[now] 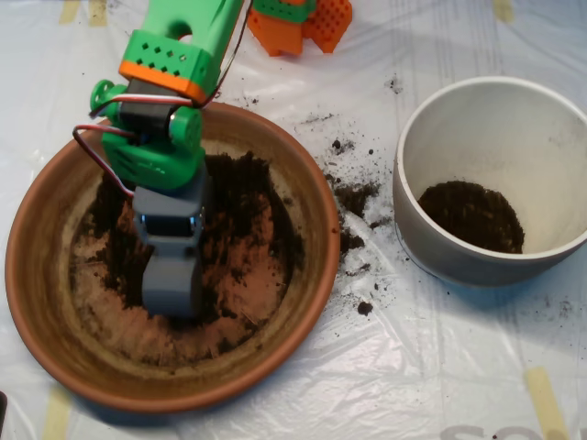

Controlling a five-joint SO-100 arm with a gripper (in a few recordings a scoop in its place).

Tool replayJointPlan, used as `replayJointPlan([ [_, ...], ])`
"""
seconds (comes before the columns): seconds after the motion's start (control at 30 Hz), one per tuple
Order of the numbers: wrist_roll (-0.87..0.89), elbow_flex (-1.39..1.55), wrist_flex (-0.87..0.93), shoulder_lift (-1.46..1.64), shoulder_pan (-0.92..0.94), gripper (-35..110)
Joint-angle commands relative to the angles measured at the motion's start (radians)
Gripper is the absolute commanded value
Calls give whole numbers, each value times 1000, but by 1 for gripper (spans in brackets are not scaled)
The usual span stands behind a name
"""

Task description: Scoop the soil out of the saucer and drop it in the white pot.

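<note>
The saucer (pixel 303 302) occupies the lower left of the overhead view, resting on a clear plastic sheet (pixel 431 367) that covers the table. The grey scoop (pixel 171 291) is lowered into the saucer, left of its centre, with its tip at or very close to the floor; its shells appear closed against each other, and no contents are visible from above. The soil (pixel 243 183) in the saucer is thin: a dark band behind and beside the scoop, smeared streaks across the middle, and a crumb line along the near inner rim. Much of the floor is bare terracotta. Spilled crumbs (pixel 353 197) lie on the sheet between the saucer and the white pot (pixel 431 247). The white pot stands at the right, just beside the saucer, and holds a dark mound on its floor. The green arm (pixel 160 147) extends back toward the top edge, where an orange part (pixel 303 23) sits. Hazard assessment: because the remaining soil is shallow, a pass is likely to collect little, and downward pressure may drag or tilt the saucer. During transfer, loose crumbs may fall into the gap and add to the spill. A low carry could strike the pot rim.
</note>
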Motion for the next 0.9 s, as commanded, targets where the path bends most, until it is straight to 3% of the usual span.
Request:
replayJointPlan([
  [0.0, -18, 133, -11, 104, -26, 33],
  [0.27, -40, 337, -69, 264, -37, 32],
  [0.5, -66, 483, -114, 419, -3, 23],
  [0.87, -104, 494, -97, 459, 38, 19],
])
